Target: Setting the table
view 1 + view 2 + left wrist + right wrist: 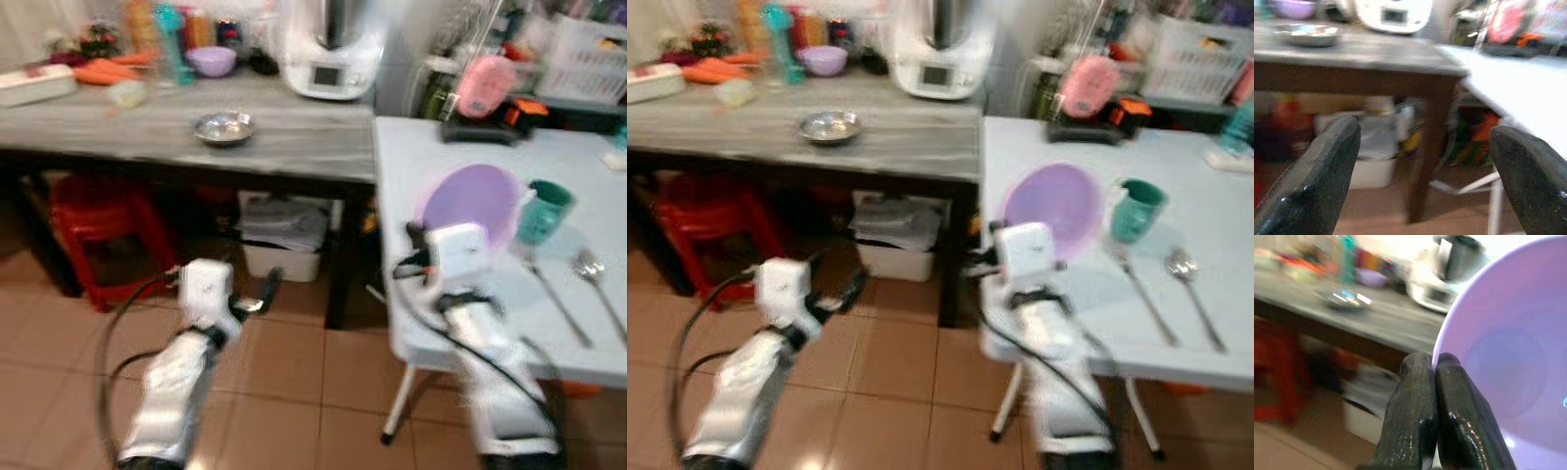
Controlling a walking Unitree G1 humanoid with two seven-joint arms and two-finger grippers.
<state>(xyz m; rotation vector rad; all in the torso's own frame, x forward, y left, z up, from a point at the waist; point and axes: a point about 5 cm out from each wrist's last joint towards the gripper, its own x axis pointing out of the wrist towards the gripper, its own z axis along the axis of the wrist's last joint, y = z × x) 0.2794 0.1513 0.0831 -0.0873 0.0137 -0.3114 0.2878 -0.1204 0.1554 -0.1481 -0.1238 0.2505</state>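
Purple plate (1508,362) in right gripper (1436,363)

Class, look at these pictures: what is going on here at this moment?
A humanoid robot is setting a table. Its right hand is shut on the rim of a purple plate, holding it over the near corner of the white table. A green cup, a fork and a spoon already lie beside the plate. The left hand is open and holds nothing, low in front of the grey counter, where a metal bowl sits.

Silver arms, black cables, white wrists
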